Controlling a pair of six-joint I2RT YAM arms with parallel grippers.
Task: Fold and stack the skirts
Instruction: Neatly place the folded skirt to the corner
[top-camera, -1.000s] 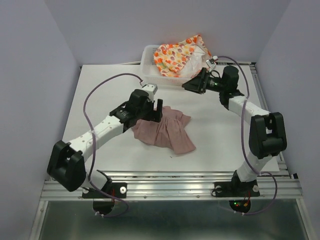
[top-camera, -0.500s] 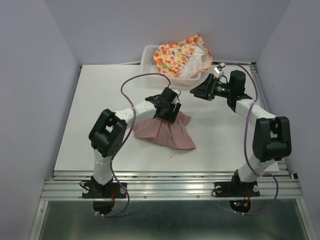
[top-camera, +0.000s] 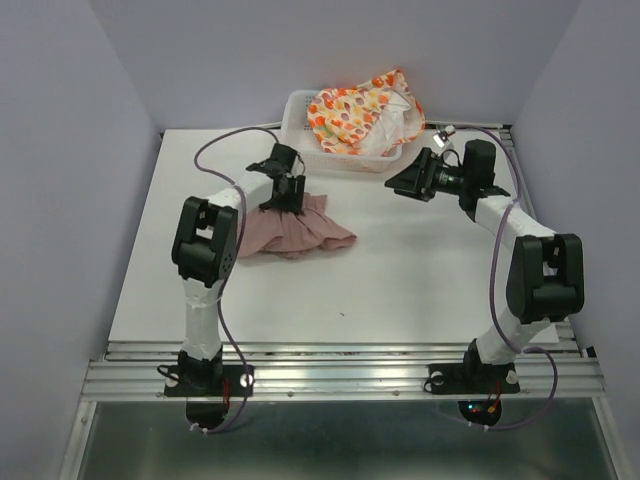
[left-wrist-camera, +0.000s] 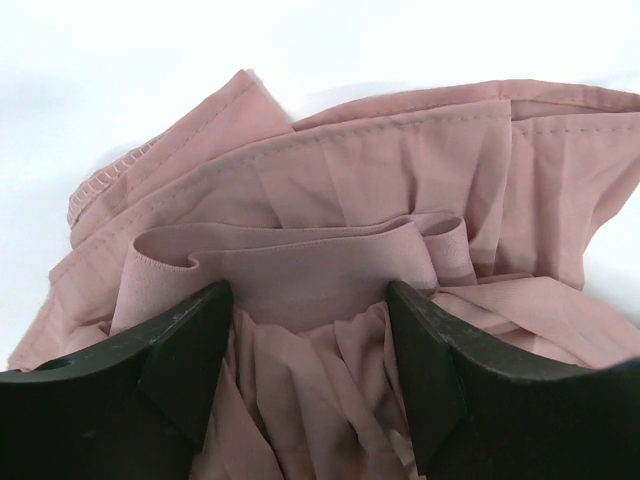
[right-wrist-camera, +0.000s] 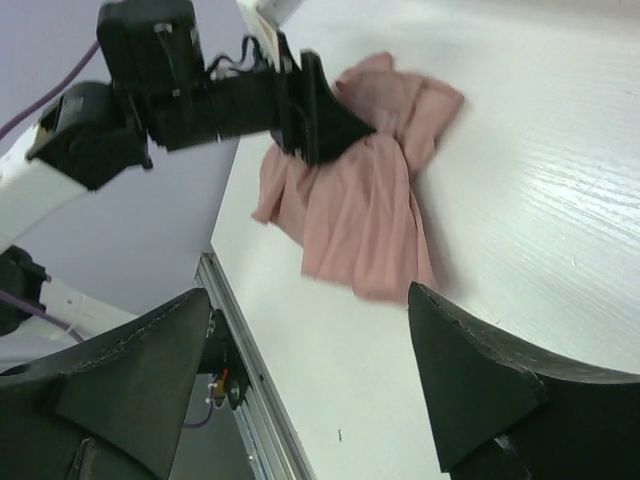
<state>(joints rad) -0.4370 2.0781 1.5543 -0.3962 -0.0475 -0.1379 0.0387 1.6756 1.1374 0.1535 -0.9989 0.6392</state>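
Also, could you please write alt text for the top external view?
The left pincer grips the pink skirt by its far edge, the skirt lying crumpled on the white table. The right pincer hovers open near the white basket, which holds the printed skirt.

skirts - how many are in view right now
2. The dusty pink skirt lies bunched on the table, caught in the left gripper. The cream printed skirt is heaped in the white basket at the back edge; another could be hidden beneath it.
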